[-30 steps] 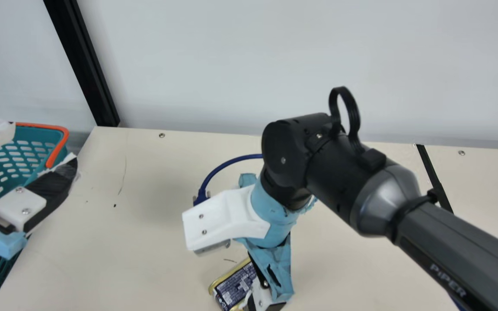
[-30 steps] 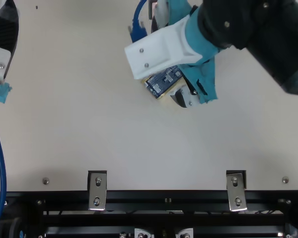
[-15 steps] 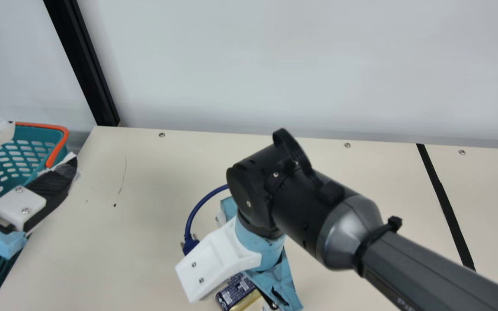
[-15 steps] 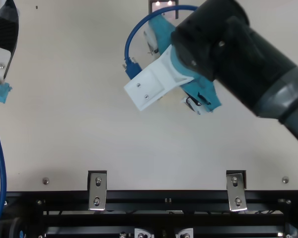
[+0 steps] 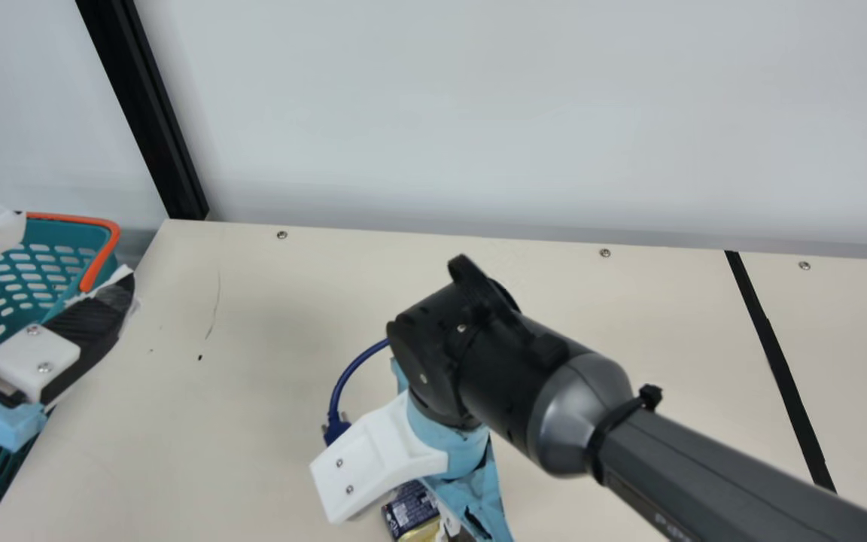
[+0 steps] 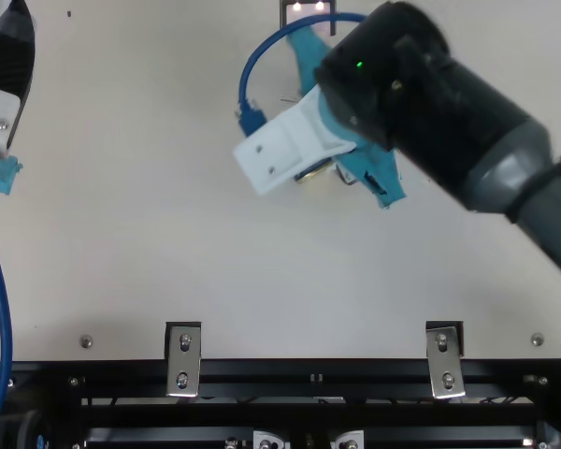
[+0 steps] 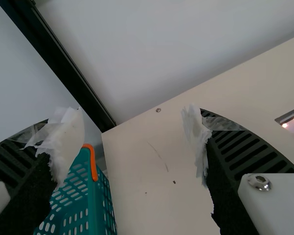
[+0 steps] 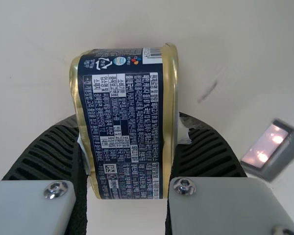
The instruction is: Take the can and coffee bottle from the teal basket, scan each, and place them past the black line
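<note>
Right arm: swung down and leftward in the main view over the last second, most of it in the first half; only a small shift since.
Right claw (image 8: 130,129): clenched on the can (image 8: 117,103), one finger at each gold-rimmed end.
Can: in the right wrist view, dark label toward the camera, printed barcode (image 8: 152,54) near one rim. In the main view it is half tucked under the wrist, so its height over the counter (image 5: 253,452) is hard to call.
Scanner (image 8: 268,148): window lit, beside the can and apart from it. The top view now shows that window at its upper edge, where the arm covered most of it a second ago.
Left claw (image 7: 133,122): released, fingers wide apart, by the teal basket (image 7: 78,191); same pose as in the earlier frames.
Black line (image 5: 780,361): well off to the right in the main view; can on the basket side of it.
Meaning: can looks out of the basket and at the scanning step; whether it has been read, I can't tell.
Next: probably turn the barcode to the window if unread, then carry across the line. Bottle's turn likely follows.
Risk: poor barcode angle, or a slip while turning.
</note>
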